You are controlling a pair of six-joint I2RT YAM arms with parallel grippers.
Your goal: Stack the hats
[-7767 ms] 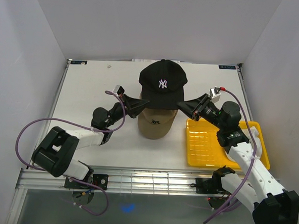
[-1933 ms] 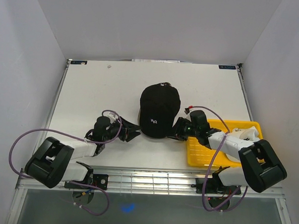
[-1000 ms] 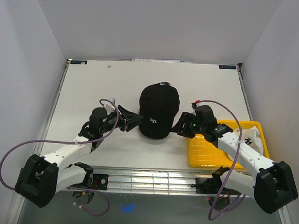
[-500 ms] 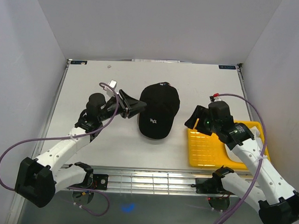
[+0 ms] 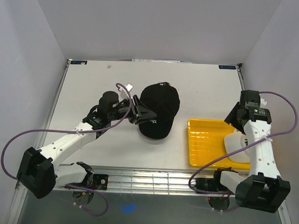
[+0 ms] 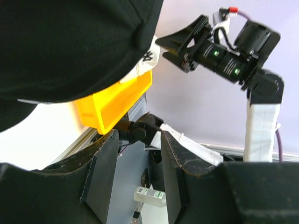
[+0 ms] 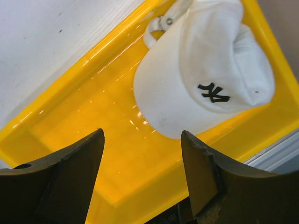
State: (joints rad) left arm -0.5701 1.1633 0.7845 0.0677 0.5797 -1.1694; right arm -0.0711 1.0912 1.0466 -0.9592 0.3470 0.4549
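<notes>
Your right pincer (image 7: 141, 135) hangs wide open and empty over the yellow plastic tray (image 7: 70, 79), with the white fabric cap (image 7: 205, 70) at its 1 o'clock. Come down on the crown's near edge and pinch fabric only, not the tray wall. Your left pincer (image 6: 138, 140) is also open and empty, just beside the black fabric cap (image 5: 159, 110) in the middle of the counter (image 5: 91, 79). The white cap's black stitching looks like "NY".

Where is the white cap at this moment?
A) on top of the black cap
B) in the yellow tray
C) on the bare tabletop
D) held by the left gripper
B: the right wrist view shows the white cap lying inside the yellow tray, with nothing gripping it.
</notes>
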